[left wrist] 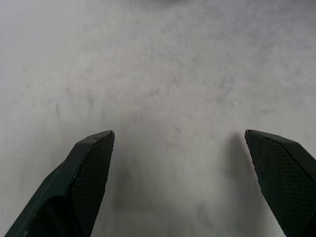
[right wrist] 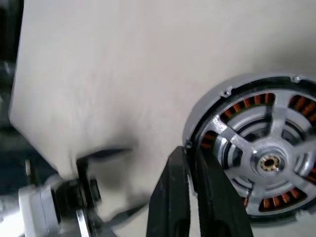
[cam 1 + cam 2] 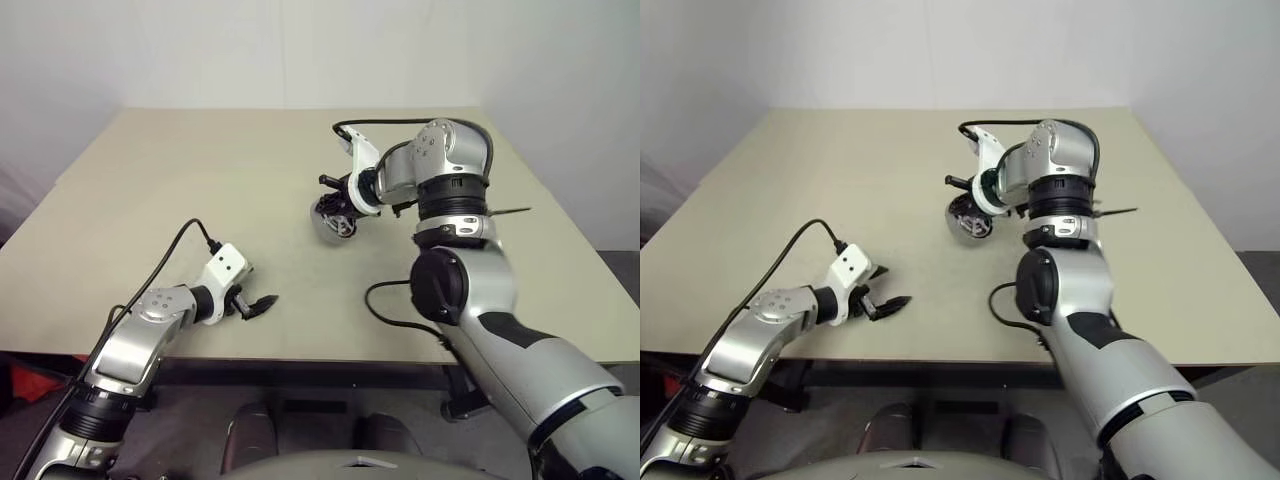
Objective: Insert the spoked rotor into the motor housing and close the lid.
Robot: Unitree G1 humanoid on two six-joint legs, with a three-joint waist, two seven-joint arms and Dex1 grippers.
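Observation:
The motor housing (image 2: 217,98), a round silver cup with a dark rim, sits mid-table and is seen tilted from the head (image 3: 333,218). Inside it the spoked rotor (image 2: 232,113) shows as copper coils behind silver spokes and a brass hub. My right gripper (image 2: 190,150) is shut on the housing's rim, reaching down from above (image 3: 342,203). Whether the housing touches the table I cannot tell. My left gripper (image 3: 262,303) is open and holds nothing, low over the table near its front edge, its fingertips (image 1: 96,148) wide apart over bare tabletop. The lid is out of view.
The beige table (image 3: 200,180) stretches wide to the left and behind the housing. Its front edge (image 3: 300,352) runs just below my left gripper. A black cable (image 3: 395,315) loops off my right arm above the table's front right.

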